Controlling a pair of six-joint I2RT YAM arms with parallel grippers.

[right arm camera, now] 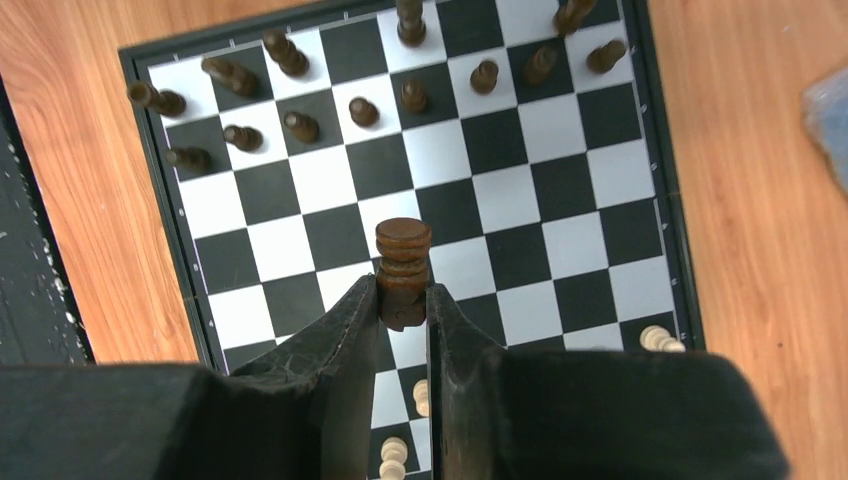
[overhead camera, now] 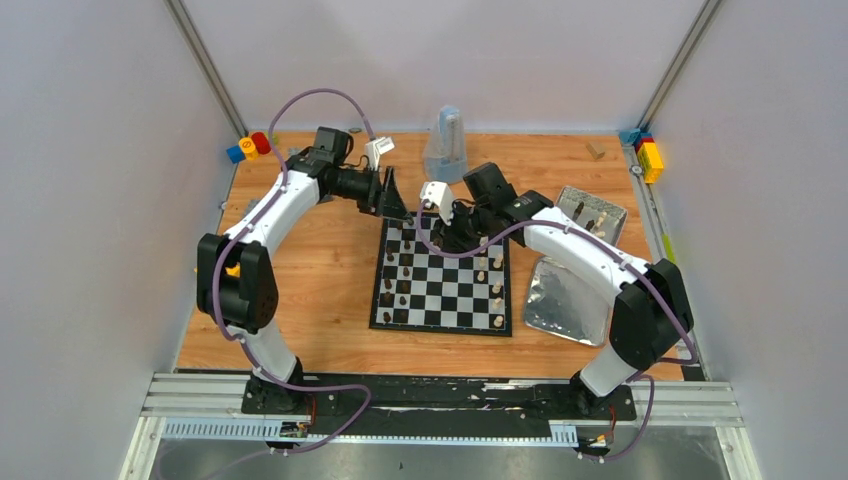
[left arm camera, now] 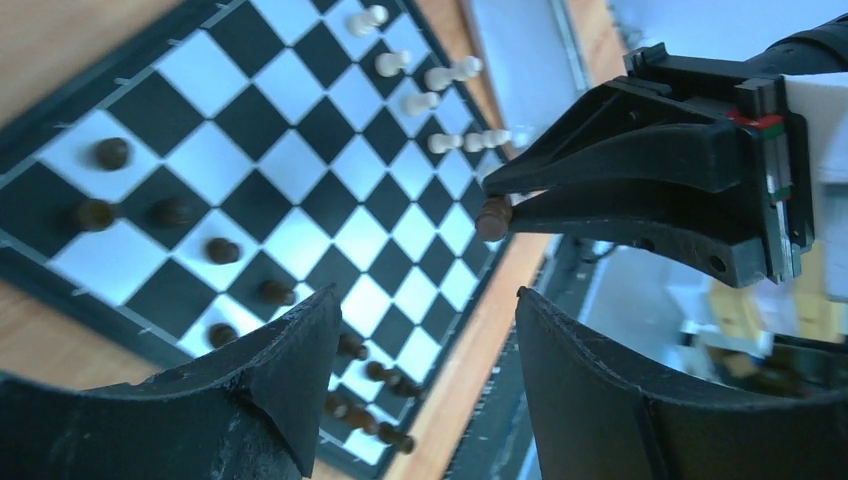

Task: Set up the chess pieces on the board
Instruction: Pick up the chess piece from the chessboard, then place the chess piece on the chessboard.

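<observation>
Over board (right arm camera: 505, 195) far edge: right claw (right arm camera: 402, 303) grips dark piece (right arm camera: 403, 240) (centre squares free).

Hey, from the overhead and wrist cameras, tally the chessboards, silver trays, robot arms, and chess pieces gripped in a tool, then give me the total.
Chessboard: 1
Silver trays: 2
Robot arms: 2
Dark chess piece gripped in the right tool: 1
Total: 6
</observation>
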